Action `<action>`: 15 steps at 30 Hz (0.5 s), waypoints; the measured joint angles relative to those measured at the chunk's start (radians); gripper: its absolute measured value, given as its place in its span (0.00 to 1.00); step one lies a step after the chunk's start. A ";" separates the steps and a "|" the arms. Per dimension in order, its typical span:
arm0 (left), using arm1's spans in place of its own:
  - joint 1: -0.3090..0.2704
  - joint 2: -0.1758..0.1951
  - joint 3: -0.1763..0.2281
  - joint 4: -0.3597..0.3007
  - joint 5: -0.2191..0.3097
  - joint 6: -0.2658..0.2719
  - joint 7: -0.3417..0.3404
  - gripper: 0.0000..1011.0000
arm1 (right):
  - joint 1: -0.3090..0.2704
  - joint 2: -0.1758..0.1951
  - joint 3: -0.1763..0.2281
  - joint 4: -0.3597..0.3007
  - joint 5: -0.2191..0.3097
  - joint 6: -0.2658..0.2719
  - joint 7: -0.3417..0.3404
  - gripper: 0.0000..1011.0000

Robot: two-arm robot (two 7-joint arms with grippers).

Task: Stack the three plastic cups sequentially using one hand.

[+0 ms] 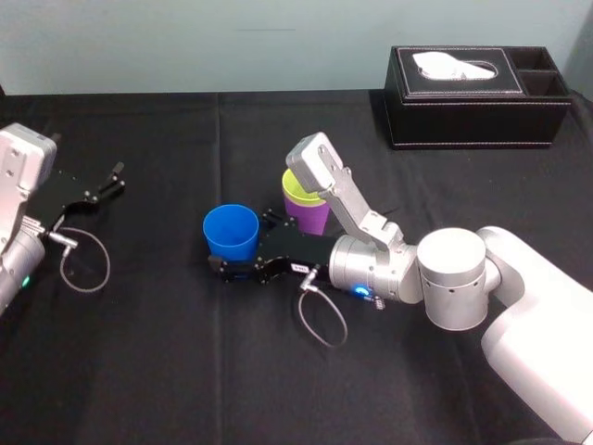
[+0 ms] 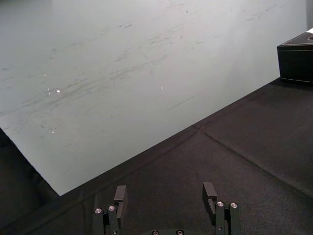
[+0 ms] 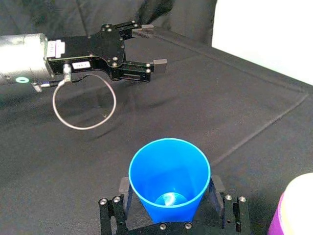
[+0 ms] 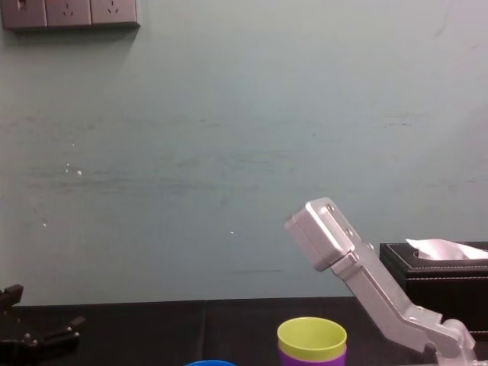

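Black cloth covers the counter (image 1: 139,371), with a pale wall (image 1: 185,46) behind. At the counter's middle the blue cup (image 1: 231,232) stands upright, clamped between the two fingers of the right claw (image 1: 238,248), which reaches in sideways. Such a side grip probably leaves the base free to drop into another mouth. Just beside it, the yellow-green cup (image 1: 298,188) sits nested in the purple cup (image 1: 312,221), so two of three appear stacked and the blue one is left to add. Well apart at the counter's left, the left claw (image 1: 102,185) lies parked, fingers spread, holding nothing. At the far right stands the tissue box (image 1: 477,97). The right wrist view looks down into the blue cup, showing it empty with a finger on each wall. The chest view gives the side profile, the yellow-green rim standing above the purple one.
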 joint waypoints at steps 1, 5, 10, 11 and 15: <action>0.000 0.000 0.000 0.000 0.000 0.000 0.000 1.00 | 0.000 0.001 0.000 -0.001 0.000 0.000 0.000 0.99; 0.000 0.000 0.000 0.000 0.000 0.000 0.000 1.00 | -0.001 0.001 0.000 -0.003 0.000 0.001 0.000 0.97; 0.000 0.000 0.000 0.000 0.000 0.000 0.000 1.00 | -0.001 0.002 0.000 -0.005 0.000 0.001 0.001 0.84; 0.000 0.000 0.000 0.000 0.000 0.000 0.000 1.00 | -0.001 0.002 0.000 -0.005 0.001 0.001 0.001 0.83; 0.000 0.000 0.000 0.000 0.000 0.000 0.000 1.00 | -0.002 0.003 -0.001 -0.006 0.001 0.002 0.001 0.74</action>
